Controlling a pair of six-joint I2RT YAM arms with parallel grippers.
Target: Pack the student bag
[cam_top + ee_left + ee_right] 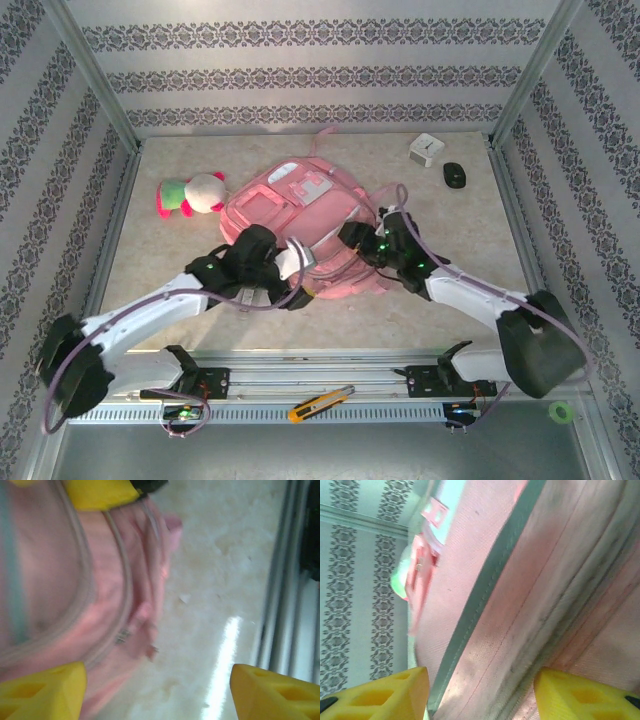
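The student bag [300, 205] is lying flat in the middle of the desk [350, 325], a little closer to the far edge than to the near one. Pale zip lines are running across its pink cloth.

The left claw [297, 278] is hanging over the bag's near left corner. In the left wrist view, that claw [157, 692] is standing wide apart. One yellow finger [40, 692] is sitting over the bag [75, 595] and the other is sitting over bare desk [215, 580], so it is holding nothing.

The right claw [352, 238] is sitting right at the bag's right side. In the right wrist view its two yellow fingers [380, 697] are standing apart with the bag [530, 580] showing between them. They are not squeezing it.

A plush toy [192, 194] is lying just beside the bag, toward the left edge. A white box [427, 149] and a black thing [455, 175] are sitting near the far right corner, well apart from the bag. A yellow knife [320, 403] is lying on the metal rail [250, 410] by the near edge.
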